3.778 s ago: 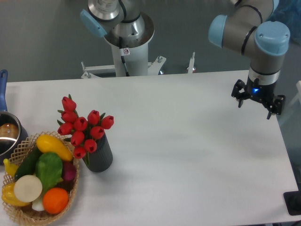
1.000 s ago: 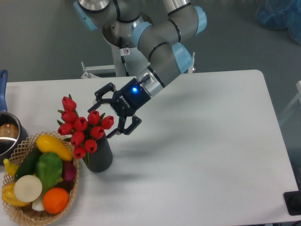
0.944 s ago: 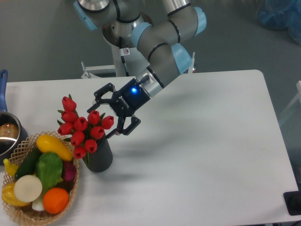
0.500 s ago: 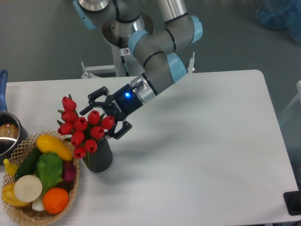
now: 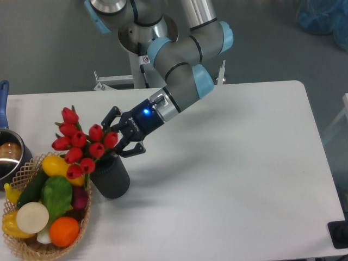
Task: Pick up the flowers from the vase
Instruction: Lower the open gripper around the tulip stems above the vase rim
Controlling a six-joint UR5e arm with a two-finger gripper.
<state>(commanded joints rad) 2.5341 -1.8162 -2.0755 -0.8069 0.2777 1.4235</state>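
White table (image 5: 228, 163) | gripper (image 5: 120, 136) touching flowers (image 5: 81, 145) | vase (image 5: 111, 176) upright

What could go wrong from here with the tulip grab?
1. The tool sits at the right edge of the flowers, not around the whole bunch, so it may catch only a few stems or crush buds.
2. The bunch leans left over the basket while its stems are in the vase; a sideways pull could tip the vase.
3. Loose stems could drop onto the fruit.
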